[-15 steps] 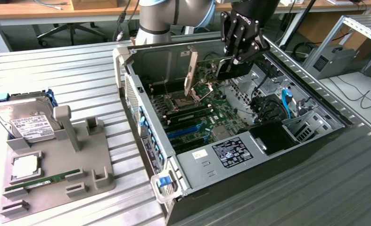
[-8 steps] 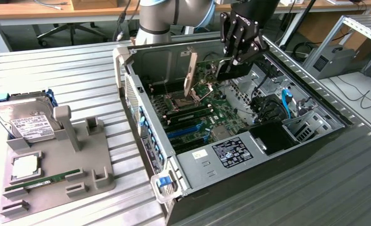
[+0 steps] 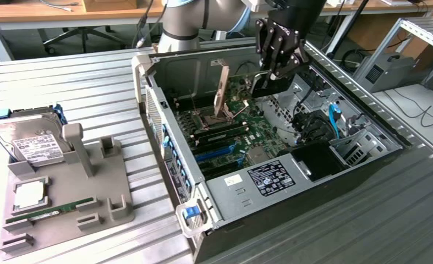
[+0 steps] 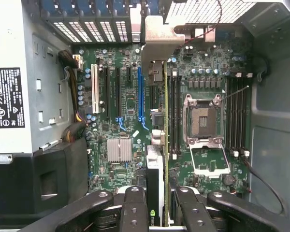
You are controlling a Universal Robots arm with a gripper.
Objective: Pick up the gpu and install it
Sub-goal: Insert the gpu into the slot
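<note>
Exterior view: we see the tool positioned over the open computer case on the surface. Its fingers are closed partway on the gpu, held on edge above the motherboard. In the wrist view, the card runs between the two fingers, its silvery bracket at the far end, between the blue slot and the empty CPU socket.
</note>
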